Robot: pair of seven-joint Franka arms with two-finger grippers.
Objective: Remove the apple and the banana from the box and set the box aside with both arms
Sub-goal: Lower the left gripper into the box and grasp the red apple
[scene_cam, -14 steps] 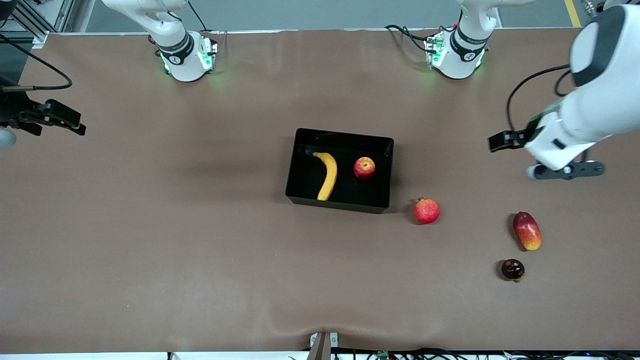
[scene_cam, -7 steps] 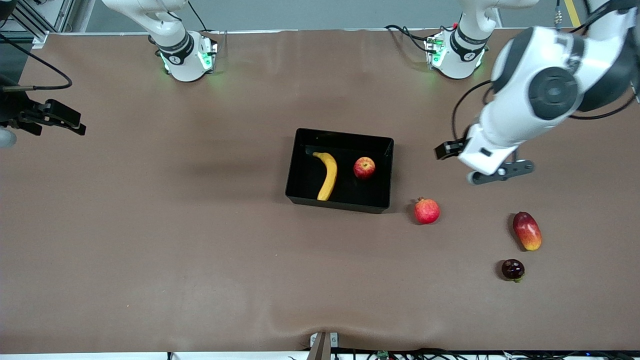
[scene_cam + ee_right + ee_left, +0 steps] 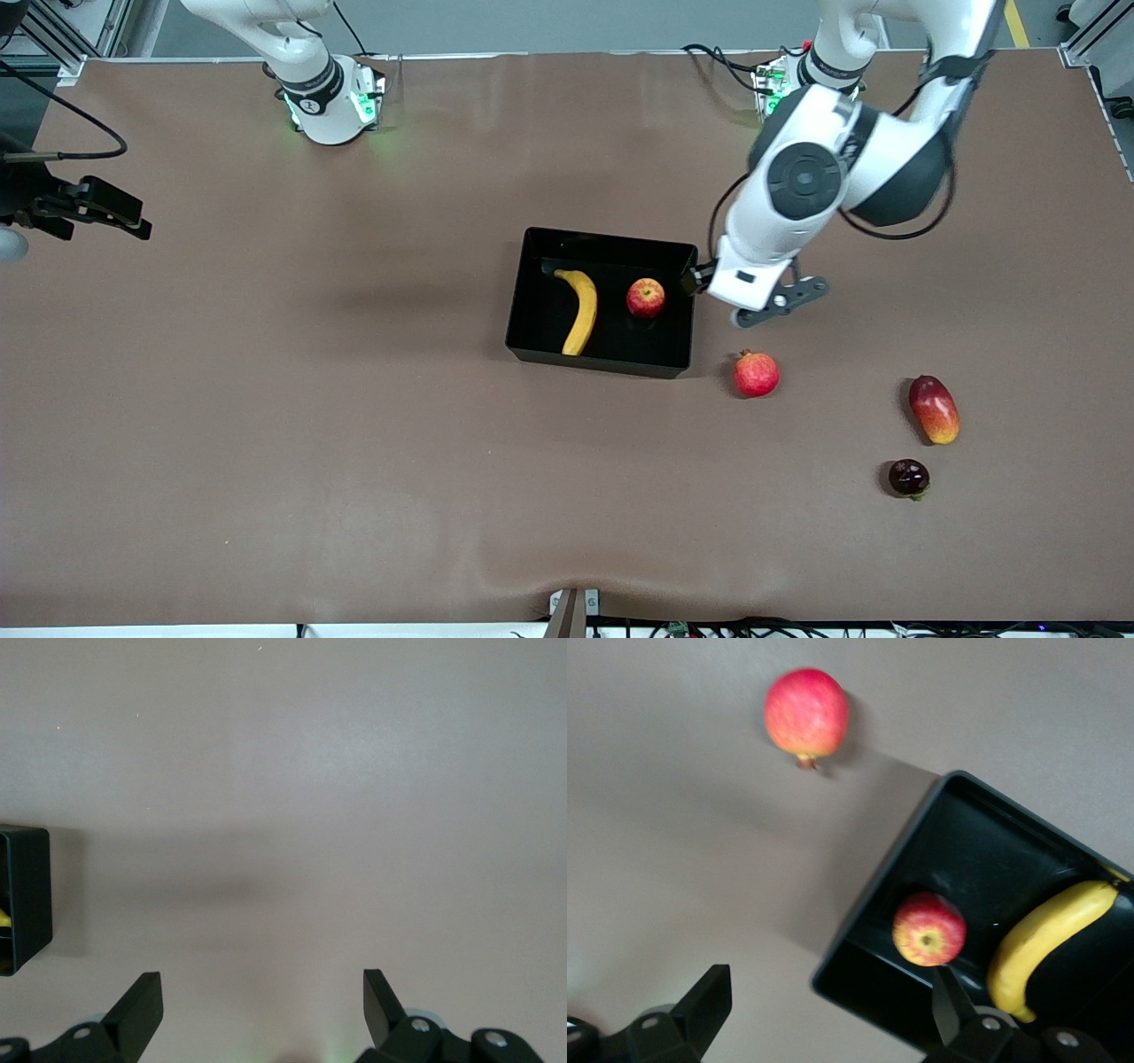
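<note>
The black box (image 3: 532,301) lies mid-table with the yellow banana (image 3: 578,310) and the red apple (image 3: 646,298) inside it. My left gripper (image 3: 740,292) hangs over the table beside the box's end toward the left arm's end. In the left wrist view my left gripper (image 3: 830,1005) is open and empty, with a corner of the box (image 3: 877,904) between its fingers. The apple (image 3: 928,929) and the banana (image 3: 1041,943) show in the box. My right gripper (image 3: 97,208) waits over the right arm's end of the table. It shows open and empty (image 3: 263,1001), with the box's corner (image 3: 22,899) at that view's edge.
A red pomegranate (image 3: 756,374) lies just nearer the front camera than my left gripper and also shows in the left wrist view (image 3: 806,713). A red-and-yellow mango (image 3: 934,409) and a small dark fruit (image 3: 909,478) lie toward the left arm's end.
My left arm has swung from the left arm's end of the table inward to the box's end. The right arm, the box and the fruits have not moved.
</note>
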